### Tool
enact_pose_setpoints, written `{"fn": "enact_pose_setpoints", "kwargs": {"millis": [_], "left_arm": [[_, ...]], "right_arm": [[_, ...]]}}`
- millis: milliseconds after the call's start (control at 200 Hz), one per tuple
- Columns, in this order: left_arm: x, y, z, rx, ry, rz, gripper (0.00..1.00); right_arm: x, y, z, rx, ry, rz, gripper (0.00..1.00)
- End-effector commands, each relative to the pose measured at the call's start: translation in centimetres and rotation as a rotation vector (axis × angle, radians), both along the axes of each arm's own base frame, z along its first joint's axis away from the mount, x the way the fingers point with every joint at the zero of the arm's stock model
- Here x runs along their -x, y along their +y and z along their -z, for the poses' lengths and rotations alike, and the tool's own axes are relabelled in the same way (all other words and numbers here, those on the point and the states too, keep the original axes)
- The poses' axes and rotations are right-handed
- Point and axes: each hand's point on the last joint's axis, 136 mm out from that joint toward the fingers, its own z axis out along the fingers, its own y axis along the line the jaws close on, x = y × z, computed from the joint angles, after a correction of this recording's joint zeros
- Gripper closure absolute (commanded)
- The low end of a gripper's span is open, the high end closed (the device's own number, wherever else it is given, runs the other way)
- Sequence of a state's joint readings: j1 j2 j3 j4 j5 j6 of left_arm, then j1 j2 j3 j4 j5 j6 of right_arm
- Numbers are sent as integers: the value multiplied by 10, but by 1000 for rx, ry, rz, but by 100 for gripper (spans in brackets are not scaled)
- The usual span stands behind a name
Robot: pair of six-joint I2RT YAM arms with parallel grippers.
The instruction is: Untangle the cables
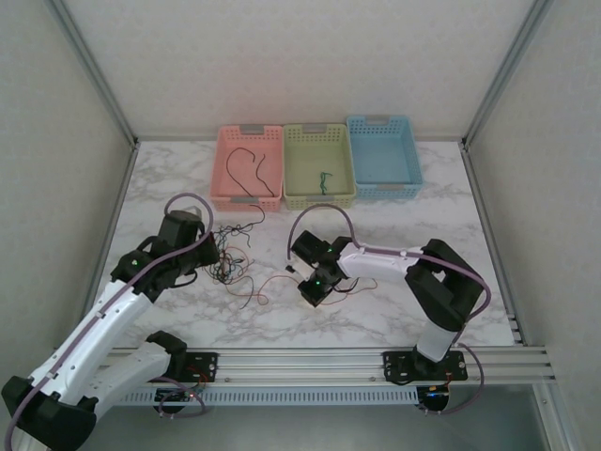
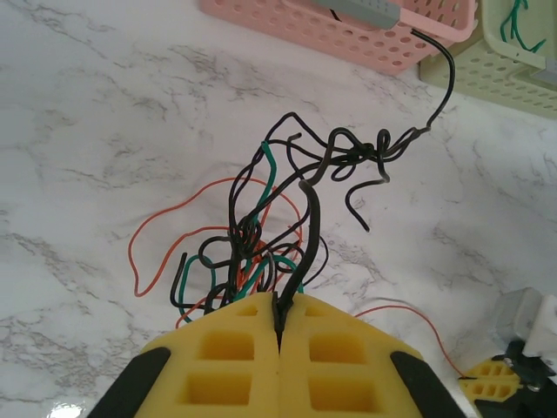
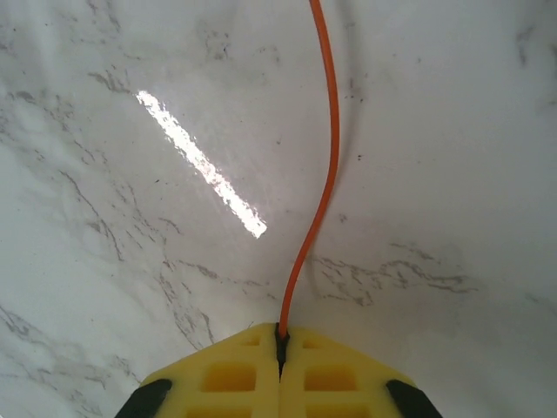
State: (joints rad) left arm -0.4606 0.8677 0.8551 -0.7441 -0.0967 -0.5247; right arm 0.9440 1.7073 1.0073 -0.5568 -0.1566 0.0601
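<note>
Orange wire (image 3: 334, 148) leaves the right jaws, which are pressed together partway along it, and lies slack across the marble counter (image 1: 394, 235); the left jaws are likewise pinched shut, on a black strand (image 2: 310, 226) that rises into the cables (image 2: 278, 218). That bunch of black, green and orange threads sits on the counter in front of the pink basket (image 1: 246, 201), just beside the left arm and apart from the right one; one black tail of it reaches up to the basket's near wall.

The step in hand looks like drawing the orange wire free while the left arm anchors the rest; several things could spoil it. The left jaws pin one black strand only, so a pull from the right may drag the whole bunch across the smooth counter rather than part it. Where the orange wire loops through the black ones, a straight pull could cinch the knot tighter. The wire is thread-thin and held partway along its length; it may slide out of the pads under any load. The tail at the basket might snag the wall and tug the basket, or hold the bunch back.
</note>
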Motion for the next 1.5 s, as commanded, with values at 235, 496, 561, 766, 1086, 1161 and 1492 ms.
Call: {"fn": "enact_pose_setpoints", "kwargs": {"millis": [235,496,561,766,1086,1161,1492], "left_arm": [[18,41,-42,-85,-80,-118,100],[35,67,-66,-146,-137,-171,100],[39,71,-70,-152,-152,-182,100],[43,80,-79,-167,-176,-214,100],[53,104,-97,-210,-231,-319,100],[58,115,-105,-237,-255,-357,100],[87,161,-163,-396,-391,-491,100]], "right_arm": [[-99,-77,-91,-256,-268,536,100],[-129,-194,-102,-302,-335,1019,100],[-129,-211,-99,-318,-336,1094,100],[-122,-254,-85,-315,-335,1283,100],[-113,-301,-73,-270,-356,1461,100],[-112,-309,-71,-255,-363,1498,100],[-102,-340,-61,-221,-370,1660,100]]}}
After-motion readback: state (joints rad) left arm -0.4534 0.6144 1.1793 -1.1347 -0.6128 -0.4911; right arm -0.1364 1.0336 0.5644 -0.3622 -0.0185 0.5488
